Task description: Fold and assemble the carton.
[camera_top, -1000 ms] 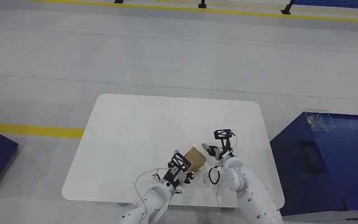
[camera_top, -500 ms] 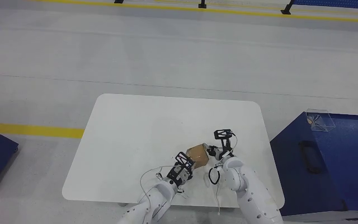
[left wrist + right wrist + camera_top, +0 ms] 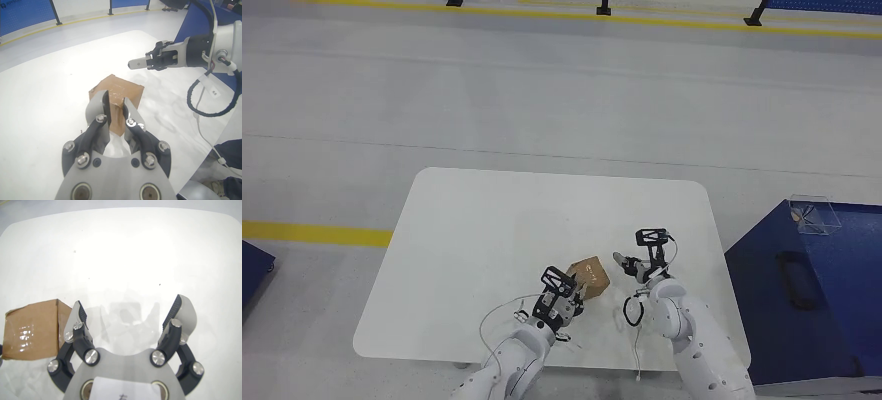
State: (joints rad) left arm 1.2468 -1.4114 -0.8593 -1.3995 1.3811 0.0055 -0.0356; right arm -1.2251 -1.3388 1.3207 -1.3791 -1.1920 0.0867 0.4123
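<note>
A small brown carton stands closed and a bit skewed on the white table, near the front edge. My left gripper comes at it from the front and is shut on its near upper corner, one finger on each side of the vertical edge. From above, this gripper touches the carton's near side. My right gripper hangs open just right of the carton, apart from it, with bare table between its fingers. In the top view the right gripper sits a short gap from the carton.
A blue cabinet stands off the table's right edge with a clear box on top. A black cable loops from the right arm. The table's far and left parts are bare white surface.
The right gripper has drawn back to the right, off the carton. The left gripper has moved up onto the carton's near corner, and the carton has turned slightly.
</note>
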